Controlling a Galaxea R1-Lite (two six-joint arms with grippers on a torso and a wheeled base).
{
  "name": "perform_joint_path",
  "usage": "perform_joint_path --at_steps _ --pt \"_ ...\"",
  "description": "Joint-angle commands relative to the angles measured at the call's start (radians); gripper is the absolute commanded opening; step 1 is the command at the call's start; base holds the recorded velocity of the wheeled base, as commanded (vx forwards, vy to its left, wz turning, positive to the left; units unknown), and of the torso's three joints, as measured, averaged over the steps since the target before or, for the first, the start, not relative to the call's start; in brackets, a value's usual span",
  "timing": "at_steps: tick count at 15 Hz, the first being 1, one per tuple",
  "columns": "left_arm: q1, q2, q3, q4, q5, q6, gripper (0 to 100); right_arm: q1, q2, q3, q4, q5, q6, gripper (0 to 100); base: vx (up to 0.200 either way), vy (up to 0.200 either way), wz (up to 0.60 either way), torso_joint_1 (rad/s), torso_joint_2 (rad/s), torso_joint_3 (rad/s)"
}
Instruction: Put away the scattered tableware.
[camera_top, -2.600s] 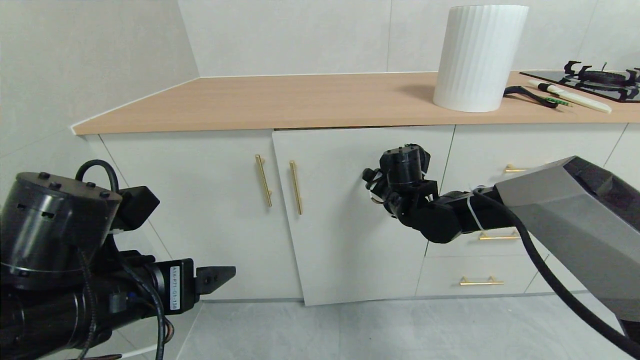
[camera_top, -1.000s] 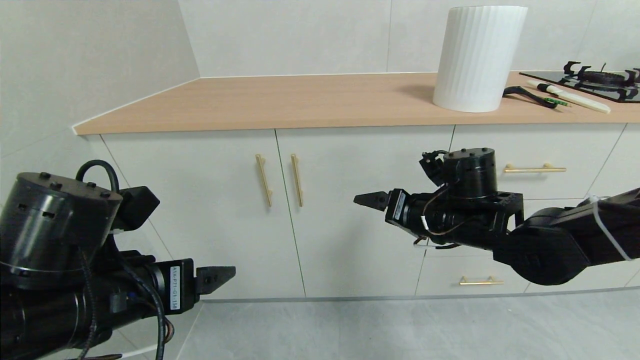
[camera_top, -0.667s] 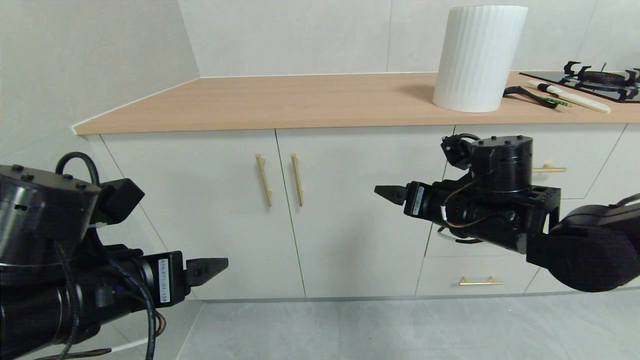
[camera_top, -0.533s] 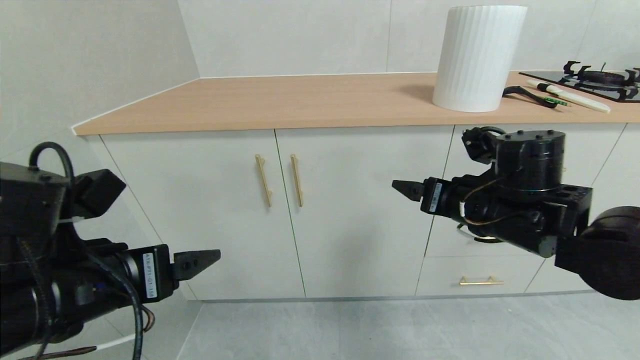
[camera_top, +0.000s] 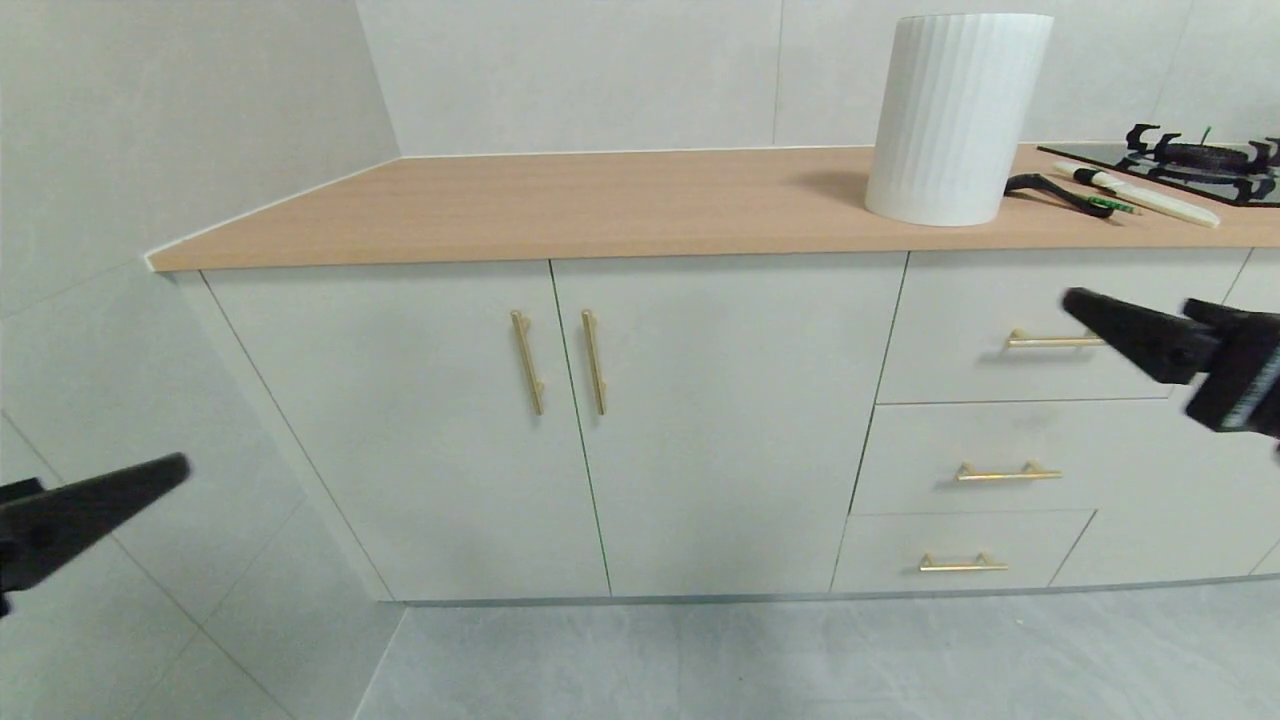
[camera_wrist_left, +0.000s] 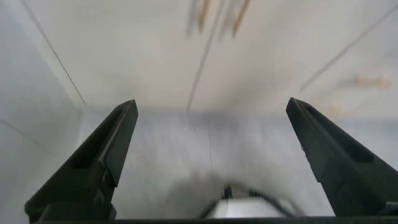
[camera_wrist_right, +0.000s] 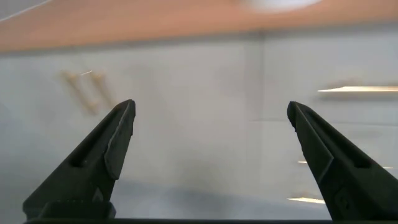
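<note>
Left gripper (camera_wrist_left: 211, 106): fingers spread wide, nothing between them. It hangs low at the robot's left, off the left corner of the cabinet run and above the grey floor (camera_top: 800, 660). Its wrist view looks toward the foot of the cabinet doors (camera_top: 720, 420).

Right gripper (camera_wrist_right: 210, 104): fingers likewise parted and empty. It sits at the robot's right. In the head view it lines up with the top drawer (camera_top: 960, 325), level with that drawer's brass handle (camera_top: 1045, 341). By its wrist view it is well apart from the cabinet fronts.

Surface (camera_top: 600, 200): wood top, running from a left corner at the wall to the hob (camera_top: 1195, 158) at the right end.

White ribbed container (camera_top: 955, 115): upright, toward the right end of the surface, near the front edge.

Tableware: all at the right end, between container and hob.
- Black utensil (camera_top: 1060, 190) curves out from beside the container's base.
- Green sticks (camera_top: 1118, 204), thin, lie just beside the black utensil's far end; cannot tell if they touch.
- Pale utensil (camera_top: 1150, 196), long, with a dark band near one end, lies along the hob's near edge. Cannot tell whether it rests on the hob plate or on the wood.

Below the surface: both cabinet doors are shut flush, with their upright brass handles side by side at the seam. To their right is a stack of three shut drawers, each with a horizontal brass handle.
</note>
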Motion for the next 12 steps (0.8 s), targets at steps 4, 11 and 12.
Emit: perform_joint_path --at_steps 4,11,12 --pt "0.161 -0.497 0.074 0.091 -0.008 0.155 100 -0.352 -0.76 0.236 0.328 -0.031 -0.167 100 0.0 0.0 0.0 0.0 0.0 0.0" --pt "0.346 -0.723 0.162 0.151 -0.008 0.227 100 -0.517 -1.11 0.262 0.66 0.052 -0.233 100 0.0 0.0 0.0 0.0 0.0 0.0" --pt "0.369 -0.744 0.169 0.157 -0.016 0.231 100 -0.517 -1.11 0.274 0.655 0.044 -0.222 100 0.0 0.0 0.0 0.0 0.0 0.0"
